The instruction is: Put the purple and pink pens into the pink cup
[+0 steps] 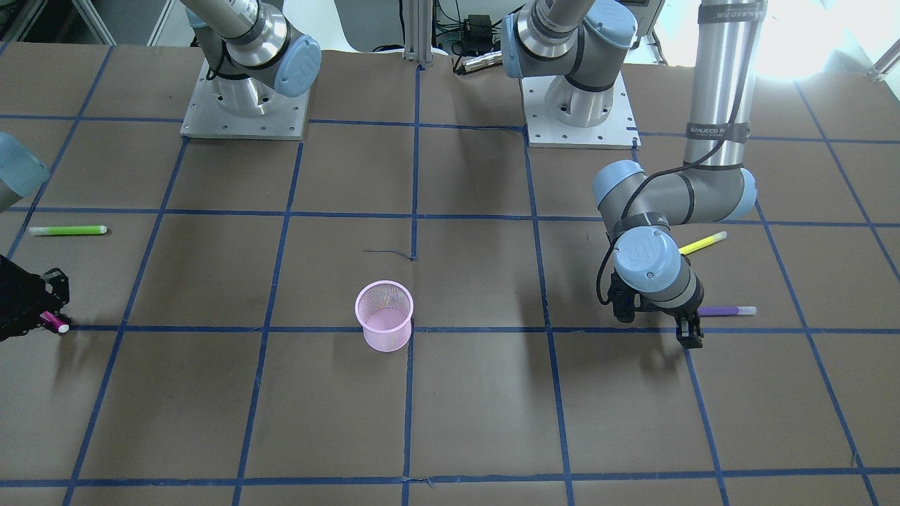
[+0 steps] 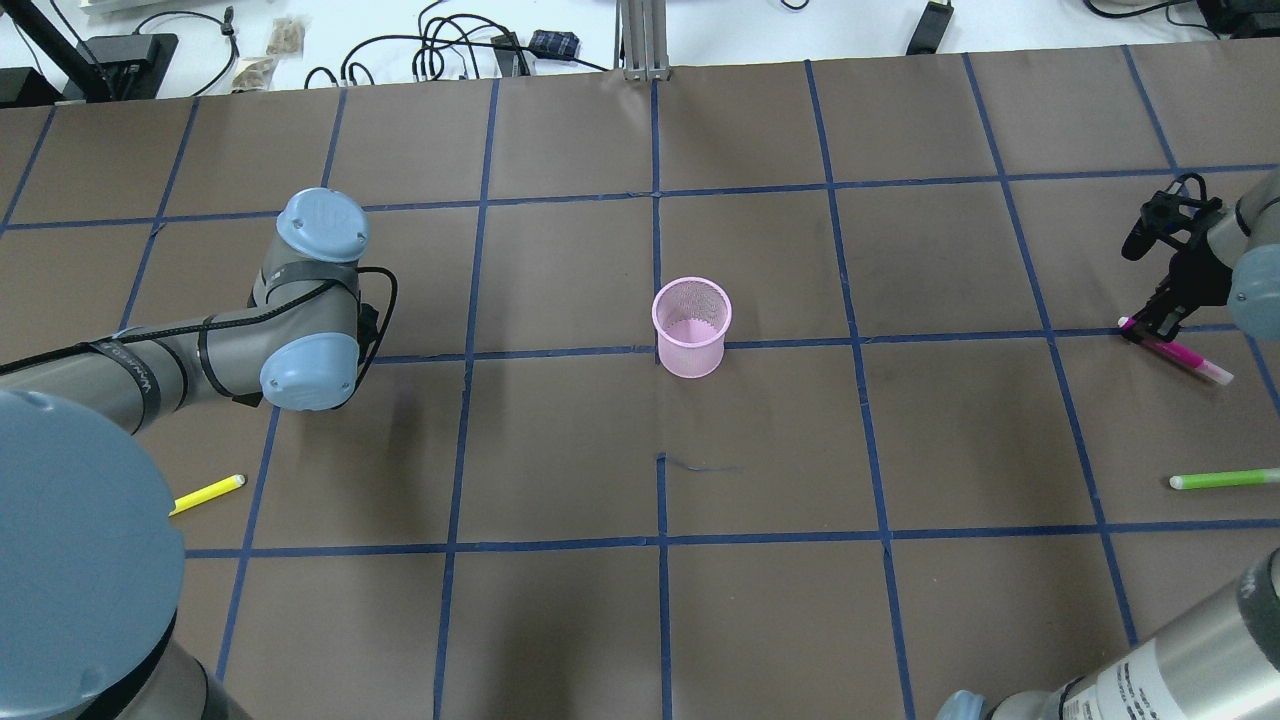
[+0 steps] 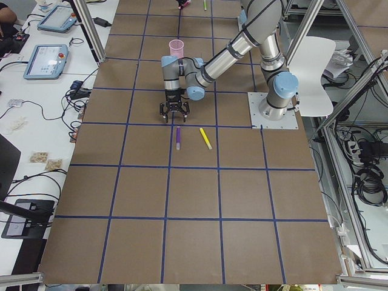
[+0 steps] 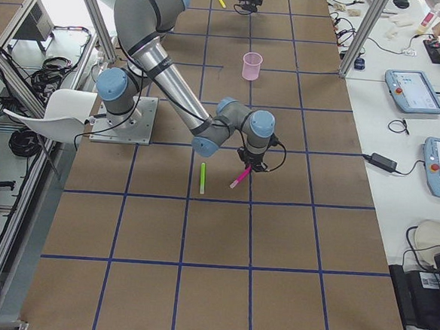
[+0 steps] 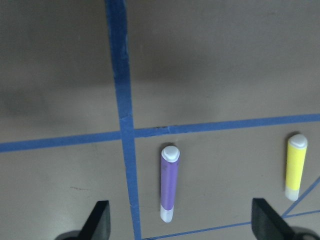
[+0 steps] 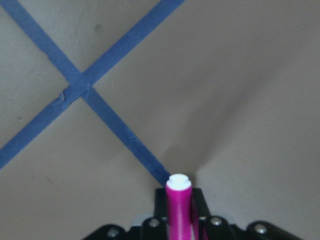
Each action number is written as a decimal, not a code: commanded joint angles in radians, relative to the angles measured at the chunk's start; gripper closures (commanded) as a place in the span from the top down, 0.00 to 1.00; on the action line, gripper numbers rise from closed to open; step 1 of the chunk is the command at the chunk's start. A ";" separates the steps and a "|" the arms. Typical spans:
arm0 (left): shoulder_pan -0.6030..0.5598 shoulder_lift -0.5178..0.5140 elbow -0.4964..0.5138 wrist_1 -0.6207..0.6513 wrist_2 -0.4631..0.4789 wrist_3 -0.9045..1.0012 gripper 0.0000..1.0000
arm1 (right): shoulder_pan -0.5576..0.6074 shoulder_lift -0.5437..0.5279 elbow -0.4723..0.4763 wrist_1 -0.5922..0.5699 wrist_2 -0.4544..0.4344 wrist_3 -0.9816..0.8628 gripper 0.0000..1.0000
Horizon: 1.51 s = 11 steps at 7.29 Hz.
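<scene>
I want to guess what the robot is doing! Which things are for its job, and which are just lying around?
For the job: pink cup, pink pen, purple pen.
Just lying about: yellow pen, green pen.

The round blue plastic joint cap (image 1: 299,67) at 11 o'clock bears a raised "UR" mark. Lettering on the black strap (image 1: 717,131) (white, blurred) is unreadable.

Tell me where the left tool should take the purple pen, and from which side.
Best to grip the purple pen mid-barrel, straight down from above, with the open left tool straddling its narrow width. It lies flat on the table, so its top is free, and the yellow pen lies well clear.
</scene>
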 commanded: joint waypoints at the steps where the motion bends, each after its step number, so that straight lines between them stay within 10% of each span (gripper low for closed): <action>1: 0.001 -0.048 -0.016 0.132 0.015 0.007 1.00 | 0.013 -0.031 -0.084 0.069 0.017 0.032 0.00; 3: 0.008 -0.059 -0.039 0.172 0.021 -0.056 1.00 | 0.076 -0.106 -0.103 0.123 0.275 0.108 0.00; 7: 0.011 -0.056 -0.095 0.232 0.055 -0.070 0.97 | 0.428 -0.238 -0.071 0.015 0.477 0.609 0.00; 11: 0.012 -0.054 -0.093 0.233 0.055 -0.061 0.51 | 0.582 -0.238 0.134 -0.469 0.476 0.966 0.00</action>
